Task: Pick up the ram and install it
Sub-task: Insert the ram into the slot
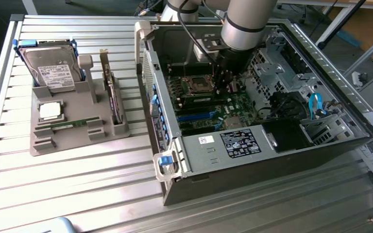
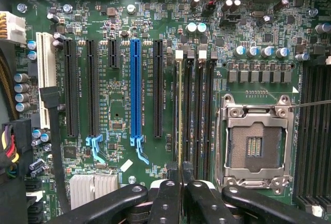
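We see the jaws closed on the ram (image 2: 180, 111), which shows edge-on as a thin pale-green line running away from the jaw tips. It sits in line with the memory slots (image 2: 199, 115), over the one farthest from the empty processor socket (image 2: 253, 141). We cannot tell whether its lower edge already touches a slot. In the exterior view the arm (image 1: 245, 24) reaches down into the open computer case (image 1: 196, 158), which lies on the desk (image 1: 76, 194). A second, similar stick (image 1: 66, 124) lies in the grey holder (image 1: 76, 141), well apart from the case. We judge the ram light and stiff but fragile: a thin board that could crack if bent or pressed in crooked. We would hold it by its flat faces near the upper edge, clear of the contacts.
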`<state>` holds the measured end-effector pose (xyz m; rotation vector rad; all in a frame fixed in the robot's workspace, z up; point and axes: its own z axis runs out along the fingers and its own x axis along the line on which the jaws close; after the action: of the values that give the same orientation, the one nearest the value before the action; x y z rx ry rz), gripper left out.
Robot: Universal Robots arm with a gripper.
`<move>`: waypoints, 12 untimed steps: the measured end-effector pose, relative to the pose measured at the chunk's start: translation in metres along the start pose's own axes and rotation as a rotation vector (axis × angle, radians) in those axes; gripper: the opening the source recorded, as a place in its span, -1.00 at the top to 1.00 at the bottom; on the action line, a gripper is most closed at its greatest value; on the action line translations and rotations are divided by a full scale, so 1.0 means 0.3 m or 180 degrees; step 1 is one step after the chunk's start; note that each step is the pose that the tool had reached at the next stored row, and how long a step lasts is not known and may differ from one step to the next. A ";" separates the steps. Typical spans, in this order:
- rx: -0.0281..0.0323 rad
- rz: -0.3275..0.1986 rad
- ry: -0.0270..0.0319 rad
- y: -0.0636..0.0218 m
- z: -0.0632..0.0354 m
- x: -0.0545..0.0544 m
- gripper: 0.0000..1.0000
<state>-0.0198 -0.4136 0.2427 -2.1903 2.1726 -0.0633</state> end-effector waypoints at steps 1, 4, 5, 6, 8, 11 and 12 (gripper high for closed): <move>0.0004 0.0000 0.0000 0.000 0.000 0.000 0.76; 0.0008 0.0000 0.0000 0.000 0.000 0.000 0.76; 0.0008 0.0000 0.0000 0.002 0.000 0.000 0.76; 0.0008 0.0000 0.0000 0.002 0.000 0.000 0.76; 0.0008 0.0000 0.0001 0.003 0.000 0.000 0.76; 0.0008 0.0000 0.0000 0.006 -0.001 0.000 0.76; 0.0008 0.0000 0.0000 0.006 0.000 0.000 0.76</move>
<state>-0.0215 -0.4136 0.2427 -2.1891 2.1713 -0.0661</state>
